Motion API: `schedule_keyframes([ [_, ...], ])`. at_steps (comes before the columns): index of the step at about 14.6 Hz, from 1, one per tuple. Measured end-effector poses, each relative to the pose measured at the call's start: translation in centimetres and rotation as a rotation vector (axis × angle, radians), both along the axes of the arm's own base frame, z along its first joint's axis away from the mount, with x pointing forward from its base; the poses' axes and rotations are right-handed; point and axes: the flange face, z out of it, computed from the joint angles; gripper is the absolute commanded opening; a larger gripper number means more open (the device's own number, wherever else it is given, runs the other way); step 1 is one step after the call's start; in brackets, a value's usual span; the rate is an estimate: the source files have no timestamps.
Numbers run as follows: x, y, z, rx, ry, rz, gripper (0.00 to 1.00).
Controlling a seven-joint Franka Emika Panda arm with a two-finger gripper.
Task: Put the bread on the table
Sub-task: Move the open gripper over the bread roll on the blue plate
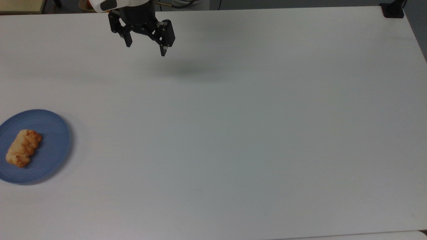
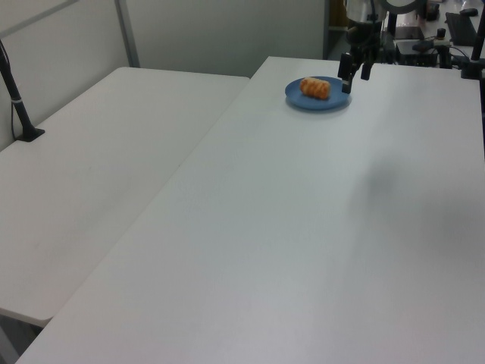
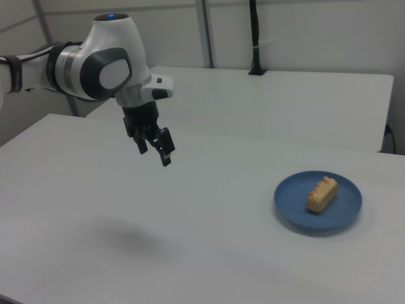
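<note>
Bread [image 1: 23, 147] lies on a blue plate [image 1: 50, 156] at the top view's left edge, while the empty claw [image 1: 145, 49], fingers apart, hangs well away above the white desk [image 1: 250, 133]. A clean pickup likely means closing across the loaf's narrow width.

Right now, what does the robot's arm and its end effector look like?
The arm has glossy white rounded shells with grey joint caps and a black band near the right view's left edge. A small blue light glows on top of the round joint housing. The end effector is all black: a dark cylindrical base carrying two angular, linked fingers that narrow to thin tips.
</note>
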Motion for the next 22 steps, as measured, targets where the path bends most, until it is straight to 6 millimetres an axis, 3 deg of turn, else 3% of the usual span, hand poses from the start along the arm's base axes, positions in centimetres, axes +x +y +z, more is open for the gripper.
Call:
schedule_keyframes([
  [1,-0.1,0.7,-0.1,0.001,0.011,0.012,1.0],
  [7,0.6,1.0,-0.8,0.001,0.094,0.014,1.0],
  [12,3.2,0.3,-0.8,-0.005,0.073,0.028,1.0],
  [16,7.3,-3.7,-3.1,-0.017,0.068,0.011,1.0],
  [19,10.7,-8.2,-5.2,-0.038,-0.007,-0.008,1.0],
  [22,12.3,-11.8,-7.5,-0.072,-0.081,-0.028,1.0],
])
